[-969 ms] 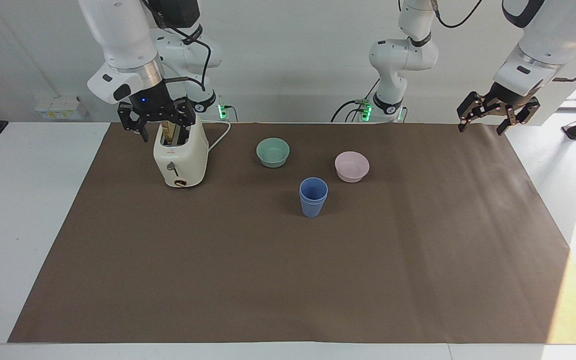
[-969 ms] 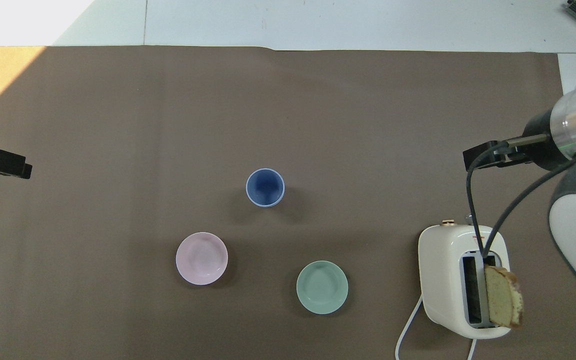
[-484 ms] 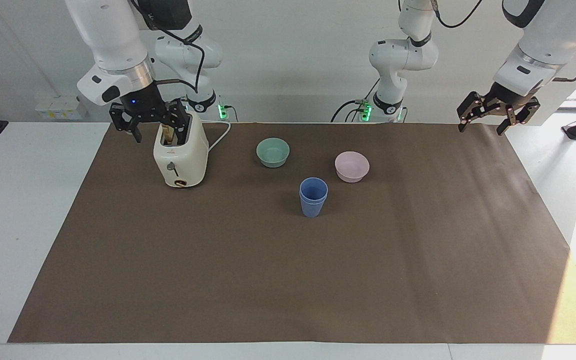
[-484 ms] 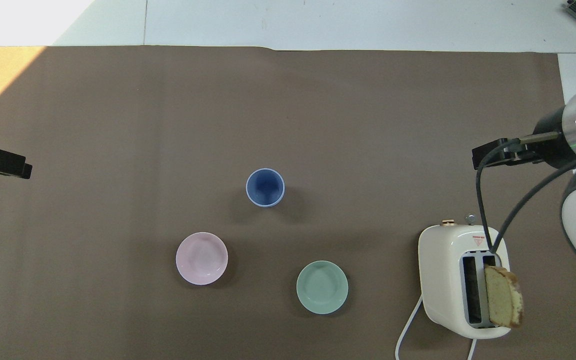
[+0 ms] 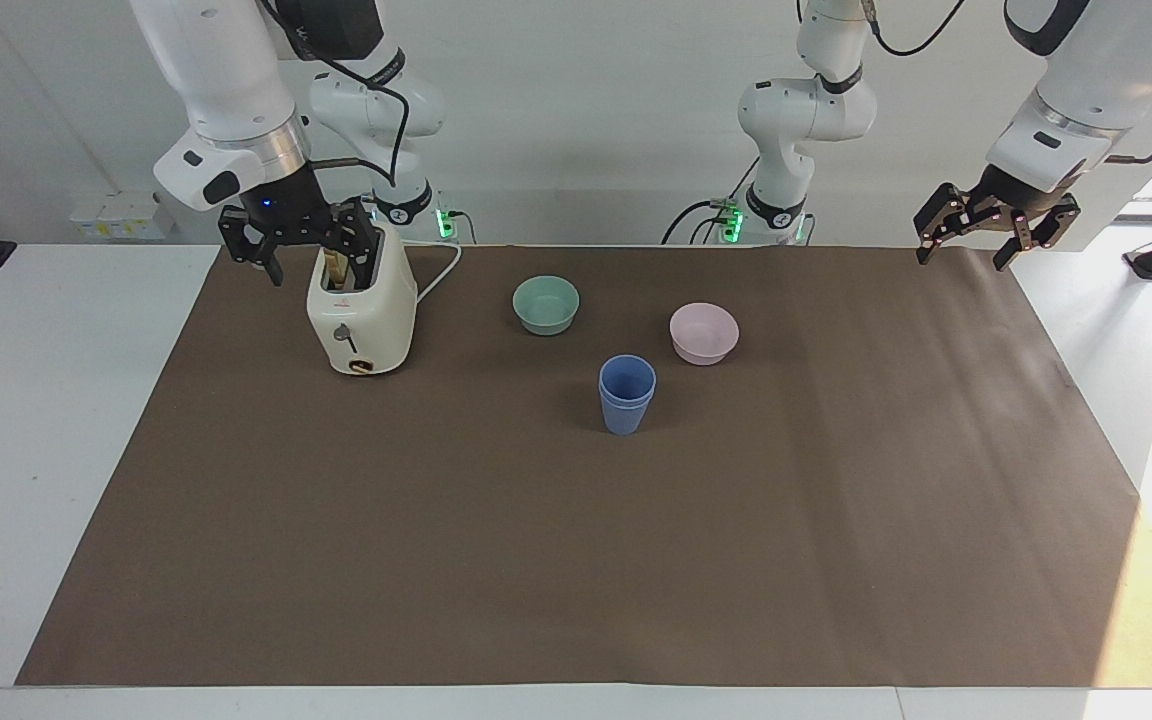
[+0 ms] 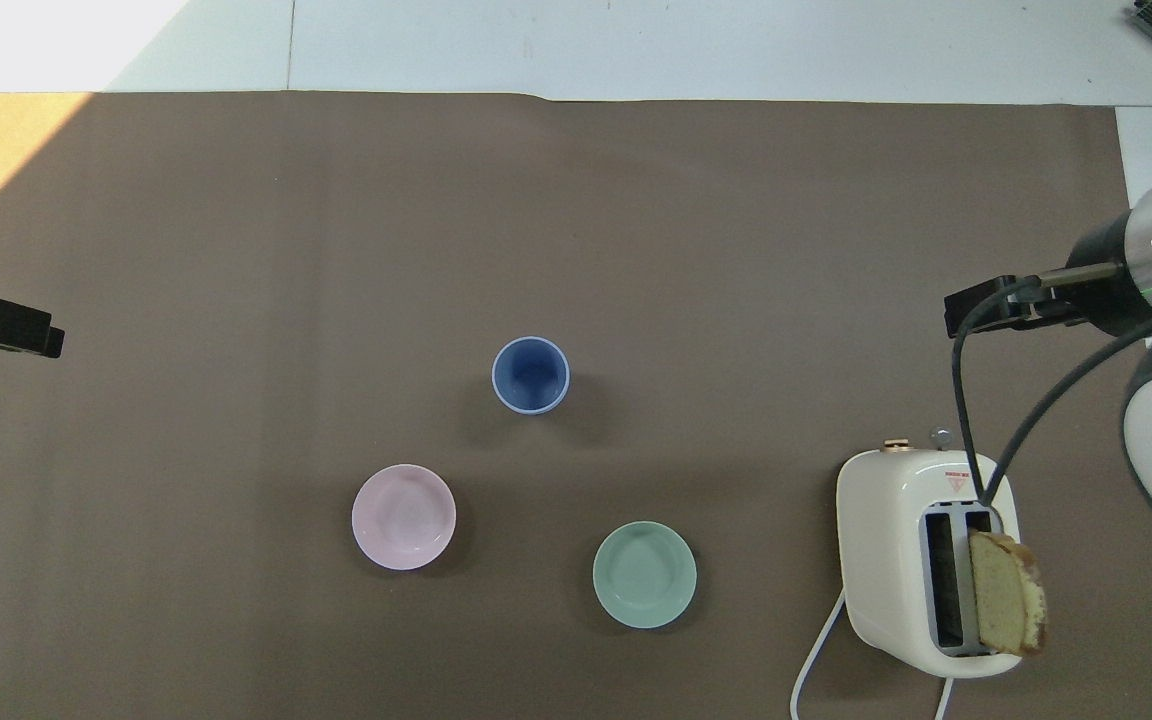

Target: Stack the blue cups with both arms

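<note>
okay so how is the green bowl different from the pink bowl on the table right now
Colour: the green bowl is teal-green, the pink bowl pale pink.
Position: the green bowl sits nearer the robots and toward the right arm's end, closer to the toaster; the pink bowl sits toward the left arm's end, closer to the stacked blue cups.
Shared: both are upright, look empty and similar in size, and neither end effector is touching them.

Two blue cups (image 5: pixel 627 392) (image 6: pixel 530 374), small, matte, tapered, without handles. Nested one inside the other, upright, mouths up, the inner rim showing just above the outer. Standing on the brown mat, farther from the robots than the pink bowl (image 5: pixel 703 332) (image 6: pixel 403 516), near it but apart.
</note>
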`<state>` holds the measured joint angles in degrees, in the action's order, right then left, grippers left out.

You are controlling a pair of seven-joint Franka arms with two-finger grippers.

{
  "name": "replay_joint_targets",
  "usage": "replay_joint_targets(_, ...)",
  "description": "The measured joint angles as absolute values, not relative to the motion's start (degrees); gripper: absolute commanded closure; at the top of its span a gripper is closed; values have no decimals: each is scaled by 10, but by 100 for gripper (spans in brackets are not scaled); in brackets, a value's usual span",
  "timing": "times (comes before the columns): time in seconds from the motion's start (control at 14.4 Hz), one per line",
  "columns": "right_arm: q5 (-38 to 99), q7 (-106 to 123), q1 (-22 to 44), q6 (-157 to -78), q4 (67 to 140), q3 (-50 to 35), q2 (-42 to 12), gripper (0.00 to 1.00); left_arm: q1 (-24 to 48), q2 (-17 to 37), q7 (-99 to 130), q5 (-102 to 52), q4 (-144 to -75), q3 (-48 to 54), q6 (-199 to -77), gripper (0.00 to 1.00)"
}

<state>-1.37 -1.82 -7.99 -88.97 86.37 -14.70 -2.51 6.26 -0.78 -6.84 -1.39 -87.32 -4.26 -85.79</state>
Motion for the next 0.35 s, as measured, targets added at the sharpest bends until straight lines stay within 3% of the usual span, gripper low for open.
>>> replay_joint_targets(0.35, -14, -18, -88, -890, 864, -146, -25, 0, 63, -8, -68, -14, -873, -43, -858, 0)
